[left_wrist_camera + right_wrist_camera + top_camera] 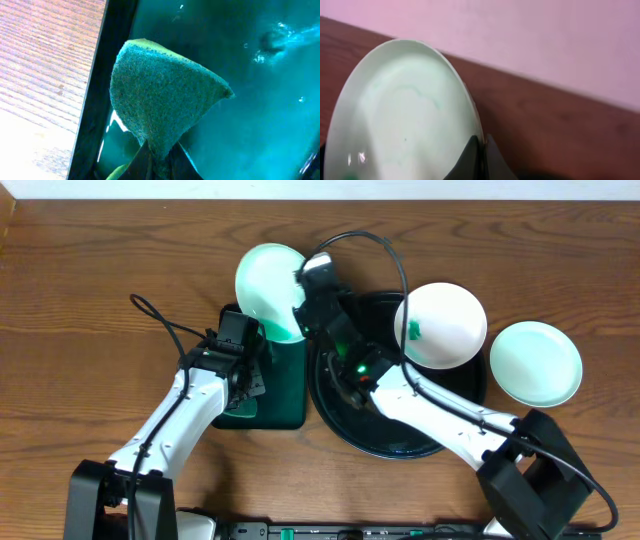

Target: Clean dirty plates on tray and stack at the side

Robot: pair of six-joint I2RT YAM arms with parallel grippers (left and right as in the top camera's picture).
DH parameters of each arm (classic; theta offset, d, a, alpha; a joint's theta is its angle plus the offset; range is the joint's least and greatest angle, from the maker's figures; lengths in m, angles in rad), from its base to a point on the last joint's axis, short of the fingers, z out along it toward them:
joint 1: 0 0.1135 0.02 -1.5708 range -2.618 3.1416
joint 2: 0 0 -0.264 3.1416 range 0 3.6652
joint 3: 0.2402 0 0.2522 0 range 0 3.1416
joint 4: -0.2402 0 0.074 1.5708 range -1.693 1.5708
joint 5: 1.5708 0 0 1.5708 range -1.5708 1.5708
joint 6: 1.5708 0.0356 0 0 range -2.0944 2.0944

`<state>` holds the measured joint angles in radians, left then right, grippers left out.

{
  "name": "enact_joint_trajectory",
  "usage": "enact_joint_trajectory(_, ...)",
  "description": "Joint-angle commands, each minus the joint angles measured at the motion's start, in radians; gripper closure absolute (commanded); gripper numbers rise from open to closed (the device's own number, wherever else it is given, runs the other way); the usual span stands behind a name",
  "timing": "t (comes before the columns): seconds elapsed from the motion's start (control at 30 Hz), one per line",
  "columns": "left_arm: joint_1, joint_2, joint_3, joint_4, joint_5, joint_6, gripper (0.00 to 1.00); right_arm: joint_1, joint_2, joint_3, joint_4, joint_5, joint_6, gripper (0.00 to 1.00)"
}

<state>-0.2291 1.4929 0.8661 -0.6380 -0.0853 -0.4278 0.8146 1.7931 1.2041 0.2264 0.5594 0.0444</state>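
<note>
**A:** Where's the plate that's being handled?

**B:** The held plate [268, 275] is tilted at ten o'clock from the black tray [385, 442], above the far end of the green tray [285, 395]. The right gripper [481, 150] is clamped tight on its rim, at the plate's four o'clock edge.

**A:** And the other gripper?

**B:** The left gripper [156, 162] is pinched closed on a green sponge [160, 95]. The sponge is squeezed into a cone over the green tray's floor, at seven o'clock from the held plate.

**A:** The other plates?

**B:** The smeared plate [445, 320] rests on the black tray's rim at one o'clock and has a green mark near its left edge. The third plate [535, 363] lies on the worktop [90, 300] at three o'clock, just beside the tray.

**A:** Anything hard to make out?

**B:** I can't tell whether the sponge touches the held plate. The right arm covers much of the black tray's middle. The right wrist view cuts off the held plate's lower edge.

**A:** The surroundings?

**B:** The worktop is brown wood grain, and a pale pinkish wall [545, 40] stands behind it.
</note>
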Motion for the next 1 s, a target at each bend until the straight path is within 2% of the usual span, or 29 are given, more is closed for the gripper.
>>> enact_joint_trajectory(0.0, 0.003, 0.005, -0.010, 0.001, -0.021, 0.017, 0.93, 0.033, -0.005, 0.021, 0.074, 0.103, -0.298, 0.99)
enact_joint_trajectory(0.4, 0.003, 0.005, -0.012, 0.005, -0.021, 0.017, 0.92, 0.118, -0.005, 0.021, 0.314, 0.222, -0.711, 0.99)
enact_joint_trajectory(0.7, 0.003, 0.005, -0.012, 0.005, -0.021, 0.017, 0.92, 0.149, -0.005, 0.021, 0.387, 0.230, -0.814, 0.99)
enact_joint_trajectory(0.97, 0.003, 0.005, -0.012, 0.005, -0.021, 0.017, 0.92, 0.150, -0.005, 0.021, 0.402, 0.230, -0.820, 0.99)
